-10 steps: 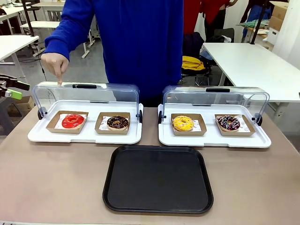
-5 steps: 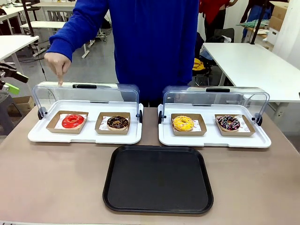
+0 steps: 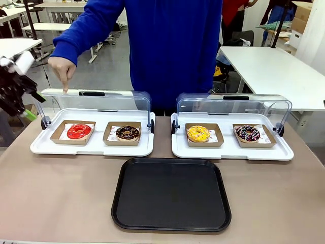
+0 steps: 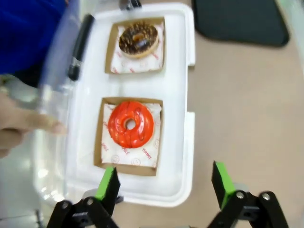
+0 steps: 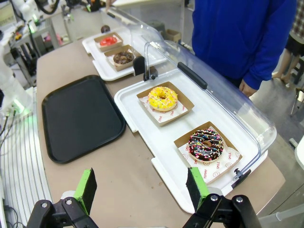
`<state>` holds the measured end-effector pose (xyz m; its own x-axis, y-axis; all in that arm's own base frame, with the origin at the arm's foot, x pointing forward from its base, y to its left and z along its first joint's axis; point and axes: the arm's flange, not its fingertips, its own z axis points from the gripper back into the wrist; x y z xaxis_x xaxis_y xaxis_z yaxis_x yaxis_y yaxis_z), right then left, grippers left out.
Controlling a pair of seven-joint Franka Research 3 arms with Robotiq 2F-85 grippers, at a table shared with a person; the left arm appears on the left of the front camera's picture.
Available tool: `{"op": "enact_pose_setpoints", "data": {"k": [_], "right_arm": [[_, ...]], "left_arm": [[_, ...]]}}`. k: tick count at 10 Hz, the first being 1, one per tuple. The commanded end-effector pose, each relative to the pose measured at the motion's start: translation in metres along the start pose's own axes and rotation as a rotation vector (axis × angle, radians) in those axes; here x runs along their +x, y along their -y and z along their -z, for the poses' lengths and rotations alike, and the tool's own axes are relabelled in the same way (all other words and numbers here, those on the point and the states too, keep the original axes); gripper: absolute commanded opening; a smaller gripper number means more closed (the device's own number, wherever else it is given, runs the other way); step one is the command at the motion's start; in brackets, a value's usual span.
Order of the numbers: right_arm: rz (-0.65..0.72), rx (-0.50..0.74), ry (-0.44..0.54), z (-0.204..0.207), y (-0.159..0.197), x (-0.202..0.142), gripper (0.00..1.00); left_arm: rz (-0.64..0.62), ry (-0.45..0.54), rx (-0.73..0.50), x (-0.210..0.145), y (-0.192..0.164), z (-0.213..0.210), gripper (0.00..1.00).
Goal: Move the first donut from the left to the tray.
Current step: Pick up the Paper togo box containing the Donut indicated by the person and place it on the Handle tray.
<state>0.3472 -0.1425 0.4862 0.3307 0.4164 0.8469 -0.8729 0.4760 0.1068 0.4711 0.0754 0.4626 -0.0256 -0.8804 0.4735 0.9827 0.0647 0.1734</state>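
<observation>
The first donut from the left (image 3: 78,131), a ring with red icing in a brown cardboard dish, sits in the left white tray (image 3: 45,147), whose clear lid stands open. In the left wrist view this red donut (image 4: 130,124) lies just beyond my left gripper (image 4: 165,183), which is open and holds nothing. From the front, the left gripper (image 3: 33,105) hovers off the table's left edge, beside that white tray. The tray (image 3: 171,193), black and flat, lies bare at the front middle. My right gripper (image 5: 141,187) is open above the table's right end.
A person in blue stands at the far side, one hand (image 3: 63,71) pointing a finger down at the left lid (image 3: 94,104). A chocolate donut (image 3: 127,133) shares the left white tray. The right white tray (image 3: 284,152) holds a yellow donut (image 3: 198,133) and a sprinkled one (image 3: 248,133).
My left gripper has swung farther into the front view at the left edge and turned. The person's body has shifted slightly right; the pointing hand stays on the lid.
</observation>
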Motion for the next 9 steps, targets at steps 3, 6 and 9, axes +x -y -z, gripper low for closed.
{"op": "enact_pose_setpoints", "data": {"k": [3,6,9], "right_arm": [[-0.022,-0.005,0.033,0.000,0.004,0.003,1.00],[-0.022,-0.005,0.033,0.000,0.004,0.003,1.00],[-0.022,-0.005,0.033,0.000,0.004,0.003,1.00]], "left_arm": [[0.068,-0.114,0.059,-0.001,0.023,0.054,1.00],[0.091,-0.180,0.079,-0.007,0.015,0.085,1.00],[0.093,-0.249,0.071,-0.014,-0.005,0.107,1.00]]}}
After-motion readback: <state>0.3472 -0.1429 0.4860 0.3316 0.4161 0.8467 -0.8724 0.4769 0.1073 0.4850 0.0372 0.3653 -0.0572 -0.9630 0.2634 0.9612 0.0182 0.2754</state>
